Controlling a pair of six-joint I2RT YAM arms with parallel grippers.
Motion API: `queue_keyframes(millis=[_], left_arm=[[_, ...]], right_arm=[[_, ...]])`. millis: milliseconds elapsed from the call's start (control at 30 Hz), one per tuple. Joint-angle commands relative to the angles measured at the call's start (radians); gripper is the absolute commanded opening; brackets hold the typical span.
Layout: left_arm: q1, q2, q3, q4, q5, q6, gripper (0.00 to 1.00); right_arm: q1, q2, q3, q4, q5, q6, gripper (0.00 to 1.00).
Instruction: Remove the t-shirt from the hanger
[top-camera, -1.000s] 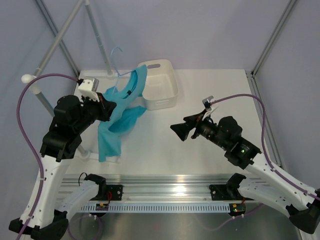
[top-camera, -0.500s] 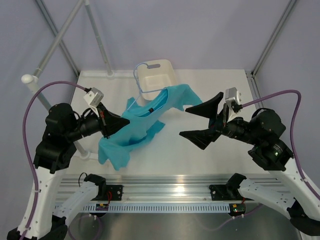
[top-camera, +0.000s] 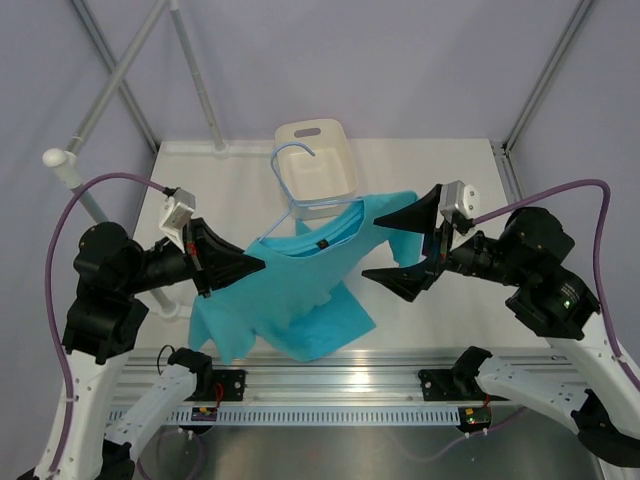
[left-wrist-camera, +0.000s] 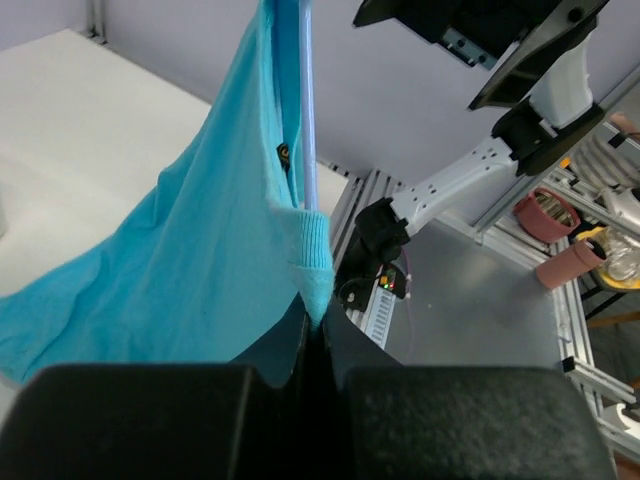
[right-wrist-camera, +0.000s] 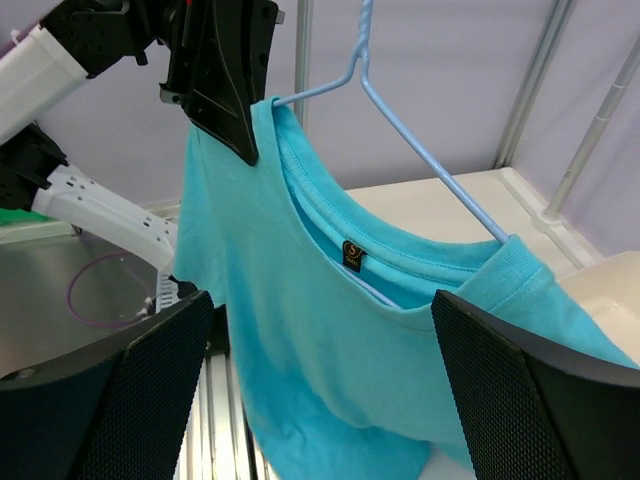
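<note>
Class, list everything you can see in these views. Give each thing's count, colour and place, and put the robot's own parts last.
t-shirt: one, teal, hung on the hanger over the middle of the table.
hanger: one, light-blue wire, inside the t-shirt's neck, hook towards the tub.
tub: one, white, back middle of the table.
table: one, white, under everything.
rack poles: two, grey, crossing at the back left.
cables: two, purple, one looping from each wrist.
left gripper: one, black, shut on the t-shirt's shoulder edge.
right gripper: one, black, open, beside the t-shirt's other shoulder.
</note>
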Motion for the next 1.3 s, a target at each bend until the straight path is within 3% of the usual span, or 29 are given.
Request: queue_keyframes(millis=[0,200,467,800,1000,1233,1267], left_arm=[[-0.006,-0.001,-0.035,0.198,0.091,-0.082,0.0],[-0.082,0.051,-0.08,0.222,0.017,-0.04,0.0],[-0.339,0.138,-0.118,0.163,-0.168,0.098,0.0],[-0.374,0.108,-0.134,0.16,-0.135,0.112,0.0],[-0.402,0.108,-0.146,0.172,-0.109,0.092,0.0],[-0.437,0.123,-0.154,0.298,-0.067,0.023,0.0],[-0.446,0.122,-0.148,0.301,-0.073,0.026,0.0]], right_arm=[[0.007,0.039,0.046,-0.051,0.014,-0.111,0.98],[0.009,0.134,0.124,-0.12,0.006,-0.145,0.98],[0.007,0.118,0.058,-0.073,0.041,-0.177,0.98],[0.009,0.15,0.052,-0.087,-0.007,-0.173,0.95],[0.007,0.099,-0.043,0.07,-0.191,-0.082,0.72],[0.007,0.131,-0.039,0.185,-0.219,0.024,0.52],[0.009,0.138,-0.039,0.186,-0.215,0.036,0.45]])
